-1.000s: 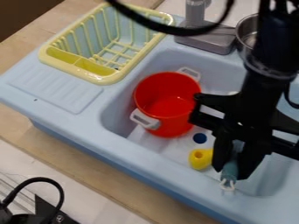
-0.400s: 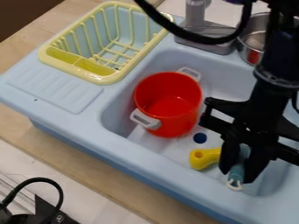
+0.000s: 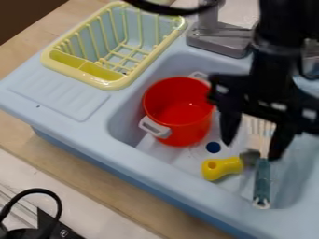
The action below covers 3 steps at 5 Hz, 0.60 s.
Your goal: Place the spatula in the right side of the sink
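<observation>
Teal-handled, likely light and stiff, the spatula [image 3: 262, 179] is best gripped mid-handle by your claw [image 3: 254, 136], spread wide.

Black robot arm [image 3: 277, 51] entering at one o'clock, its gripper [image 3: 253, 148] open.
The gripper hangs between three and four o'clock, its two dark fingers [image 3: 230, 128] spread well apart, tips pointing down toward six o'clock.

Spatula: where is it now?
In the camera view, the spatula is in the right side of the sink, just right of the yellow tool, under the open gripper.
</observation>
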### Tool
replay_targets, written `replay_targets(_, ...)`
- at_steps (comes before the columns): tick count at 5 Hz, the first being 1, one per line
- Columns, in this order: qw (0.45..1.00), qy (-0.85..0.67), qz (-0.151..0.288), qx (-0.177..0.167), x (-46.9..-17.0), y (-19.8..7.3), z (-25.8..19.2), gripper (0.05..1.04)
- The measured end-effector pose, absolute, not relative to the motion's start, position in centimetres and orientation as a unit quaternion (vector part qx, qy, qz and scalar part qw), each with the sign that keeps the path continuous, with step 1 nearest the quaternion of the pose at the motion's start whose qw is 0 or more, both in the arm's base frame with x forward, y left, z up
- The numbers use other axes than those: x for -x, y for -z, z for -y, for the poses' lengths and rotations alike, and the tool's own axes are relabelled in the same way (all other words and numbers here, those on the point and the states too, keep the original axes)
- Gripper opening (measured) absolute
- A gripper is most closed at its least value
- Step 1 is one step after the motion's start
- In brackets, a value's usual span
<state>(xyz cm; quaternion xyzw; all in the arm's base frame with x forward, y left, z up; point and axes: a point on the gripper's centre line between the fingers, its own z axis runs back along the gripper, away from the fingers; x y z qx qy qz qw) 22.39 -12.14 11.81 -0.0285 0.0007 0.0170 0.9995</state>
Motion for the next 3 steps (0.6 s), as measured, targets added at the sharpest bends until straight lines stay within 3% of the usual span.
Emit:
replay_targets(1,0.998,-0.027,0.027,0.047,-22.4,-13.5,11.8,1.014)
replay_targets(3,0.996,-0.048,0.076,-0.016,-22.9,-14.7,9.8,1.003)
